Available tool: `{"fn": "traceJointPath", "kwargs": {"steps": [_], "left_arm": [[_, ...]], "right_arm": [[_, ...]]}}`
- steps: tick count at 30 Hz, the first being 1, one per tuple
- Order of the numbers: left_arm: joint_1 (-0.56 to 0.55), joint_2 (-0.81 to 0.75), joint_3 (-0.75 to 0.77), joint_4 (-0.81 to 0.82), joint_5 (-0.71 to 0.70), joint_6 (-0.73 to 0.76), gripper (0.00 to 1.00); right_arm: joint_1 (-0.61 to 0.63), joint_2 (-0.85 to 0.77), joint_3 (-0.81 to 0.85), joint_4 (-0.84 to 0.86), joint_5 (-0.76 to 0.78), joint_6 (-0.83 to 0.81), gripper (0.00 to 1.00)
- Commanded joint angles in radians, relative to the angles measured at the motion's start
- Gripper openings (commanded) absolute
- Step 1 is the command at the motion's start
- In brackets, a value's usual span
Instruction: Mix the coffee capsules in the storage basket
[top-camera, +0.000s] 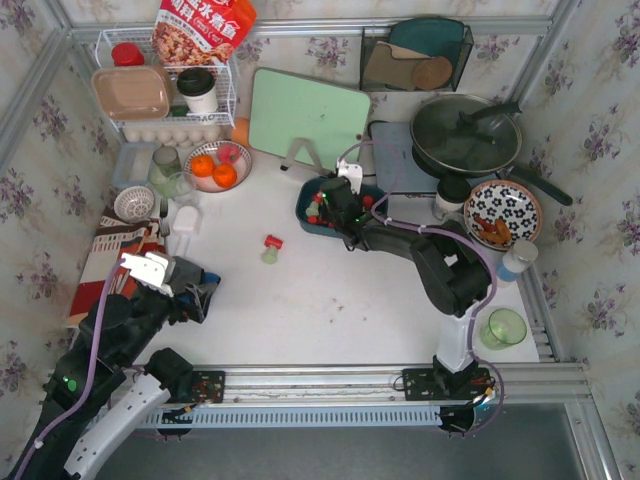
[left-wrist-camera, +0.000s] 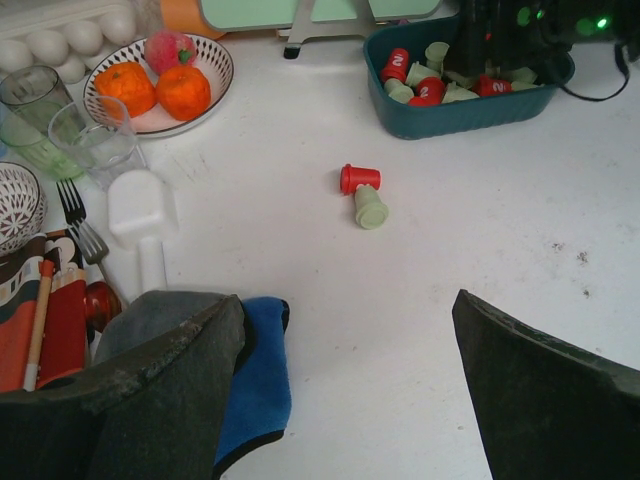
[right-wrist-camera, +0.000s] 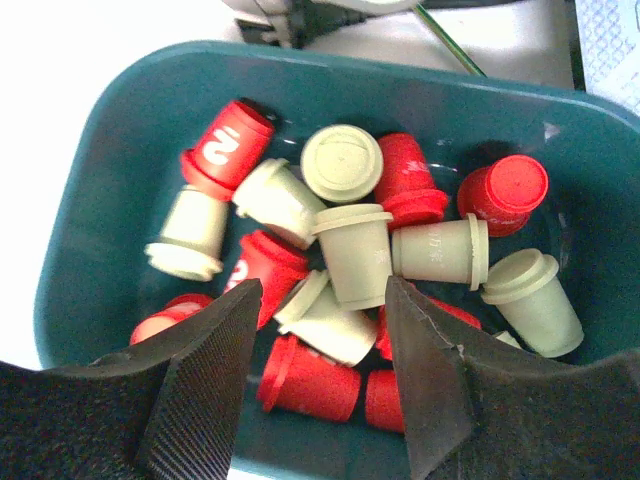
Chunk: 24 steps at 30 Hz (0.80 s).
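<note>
The teal storage basket (top-camera: 303, 208) stands at the table's middle back and holds several red and pale green coffee capsules (right-wrist-camera: 350, 250). It also shows in the left wrist view (left-wrist-camera: 470, 112) and the right wrist view (right-wrist-camera: 110, 140). My right gripper (top-camera: 336, 205) (right-wrist-camera: 323, 290) is open, its jaws low over the capsules inside the basket, holding nothing. One red capsule (top-camera: 273, 241) (left-wrist-camera: 358, 179) and one green capsule (top-camera: 269, 256) (left-wrist-camera: 370, 208) lie on the table left of the basket. My left gripper (top-camera: 195, 288) (left-wrist-camera: 348, 300) is open and empty near the front left.
A blue cloth (left-wrist-camera: 255, 380) lies by the left gripper. A bowl of oranges (top-camera: 218, 165), glasses (top-camera: 172, 178), a fork (left-wrist-camera: 78, 220) and a white scoop (left-wrist-camera: 142, 215) sit at left. A green board (top-camera: 305, 115), a pan (top-camera: 465, 135), a patterned plate (top-camera: 502, 212) and a green cup (top-camera: 505, 327) are behind and right.
</note>
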Motion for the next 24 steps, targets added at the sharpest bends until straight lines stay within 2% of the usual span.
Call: {"fn": "traceJointPath", "kwargs": {"steps": [1,7,13,17,24], "left_arm": [[0.001,0.0,-0.002,0.042,0.002,0.008,0.88],[0.001,-0.003,-0.002,0.04,-0.001,0.01,0.88],[0.002,-0.002,-0.002,0.041,-0.004,0.01,0.88],[0.002,-0.002,-0.002,0.04,-0.005,0.01,0.88],[0.002,-0.003,-0.003,0.039,-0.003,0.009,0.88]], "right_arm": [[0.006,-0.089,-0.016,-0.007,-0.078,-0.04,0.6],[0.073,-0.179,-0.039,0.005,-0.134,-0.091,0.59],[0.172,-0.177,-0.042,0.07,-0.165,-0.105,0.57],[0.211,-0.12,-0.04,0.144,-0.252,-0.129,0.56],[0.224,0.015,0.041,0.177,-0.423,-0.237,0.56]]}}
